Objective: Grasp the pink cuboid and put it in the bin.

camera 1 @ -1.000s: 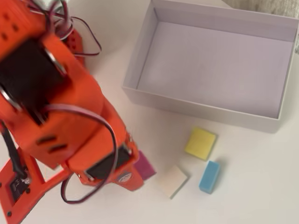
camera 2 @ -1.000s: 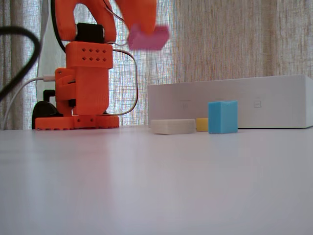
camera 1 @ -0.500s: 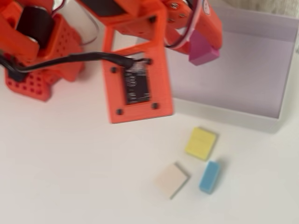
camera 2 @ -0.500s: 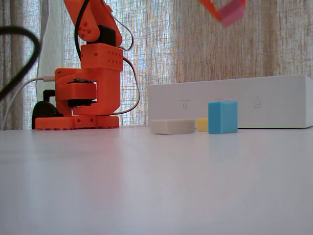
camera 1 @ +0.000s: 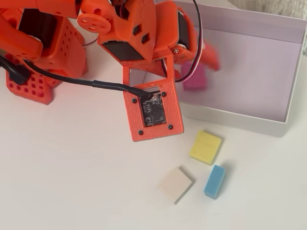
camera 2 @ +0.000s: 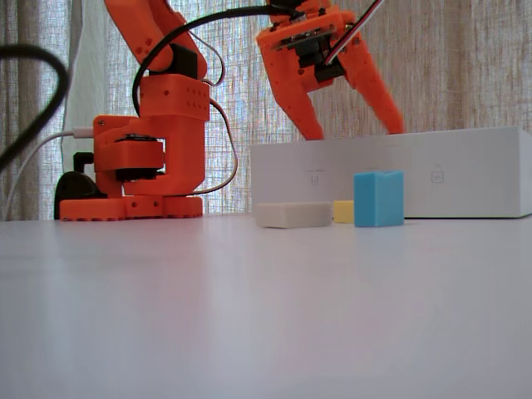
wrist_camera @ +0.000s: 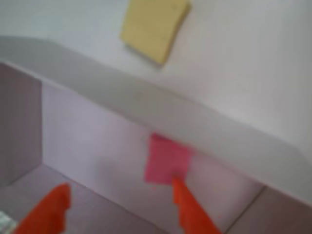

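Note:
The pink cuboid (camera 1: 194,79) lies inside the bin (camera 1: 230,117) near its front-left corner, blurred in the overhead view. In the wrist view the pink cuboid (wrist_camera: 165,158) rests on the bin's pale floor against the white wall (wrist_camera: 146,105). My gripper (camera 1: 194,67) hangs over that corner with its jaws spread wide. In the wrist view the gripper (wrist_camera: 117,209) holds nothing, and one fingertip (wrist_camera: 183,200) overlaps the cuboid's edge. In the fixed view the gripper (camera 2: 356,129) dips behind the bin's wall (camera 2: 465,174), which hides the cuboid.
A yellow block (camera 1: 205,147), a cream block (camera 1: 176,184) and a blue block (camera 1: 214,181) lie on the white table just outside the bin's front wall. The arm's orange base (camera 1: 38,48) stands at the back left.

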Motion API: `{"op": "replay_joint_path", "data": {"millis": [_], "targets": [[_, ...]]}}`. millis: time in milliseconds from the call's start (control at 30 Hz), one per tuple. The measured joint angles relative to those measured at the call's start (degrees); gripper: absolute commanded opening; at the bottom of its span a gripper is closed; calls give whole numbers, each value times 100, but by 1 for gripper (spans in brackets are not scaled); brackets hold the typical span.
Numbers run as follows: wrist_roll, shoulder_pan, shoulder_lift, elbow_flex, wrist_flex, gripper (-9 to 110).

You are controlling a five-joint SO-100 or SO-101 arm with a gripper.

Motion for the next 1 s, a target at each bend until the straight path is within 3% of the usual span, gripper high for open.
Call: {"op": "replay_joint_path", "data": {"millis": [267,467,667,833,1000], "targets": [[-185,308,369,-176,-1011,39],[-185,1424,545,-1318,-1916,37],[-44,2918,1723,-1037,-3393,35],[0,3771,3489,694,-3349,35],[141,4184,5396,1854,-2048,35]]}}
